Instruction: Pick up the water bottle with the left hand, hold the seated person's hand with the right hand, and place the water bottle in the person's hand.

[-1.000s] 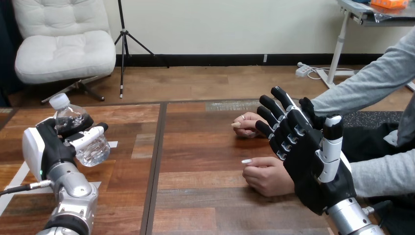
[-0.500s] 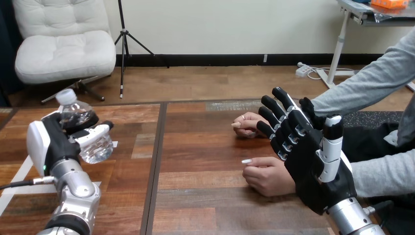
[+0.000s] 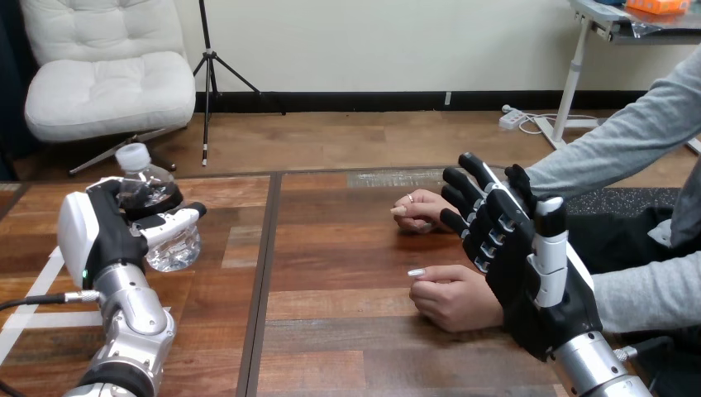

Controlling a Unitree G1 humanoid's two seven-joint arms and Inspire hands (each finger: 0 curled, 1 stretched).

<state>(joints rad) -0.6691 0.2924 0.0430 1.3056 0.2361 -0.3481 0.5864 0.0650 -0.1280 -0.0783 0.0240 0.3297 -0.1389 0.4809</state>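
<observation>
- While the left robot hand hangs over the left part of the bench, we see its fingers and thumb curled round the water bottle, clamped on it.
- We see the water bottle held tilted, its white cap up and leaning towards the far left, its clear base lower and towards the right.
- We find the right robot hand raised at the bench's right side, its fingers straight and spread apart, holding nothing.
- We see the person's nearer hand resting loosely closed on the bench just left of that robot hand, and the person's farther hand lying beyond it, beside the fingertips.
- We see no finger or thumb of the right robot hand curled round either of them, and we cannot tell whether it touches the nearer wrist.
- We note the water bottle is well apart from both of the person's hands.
</observation>
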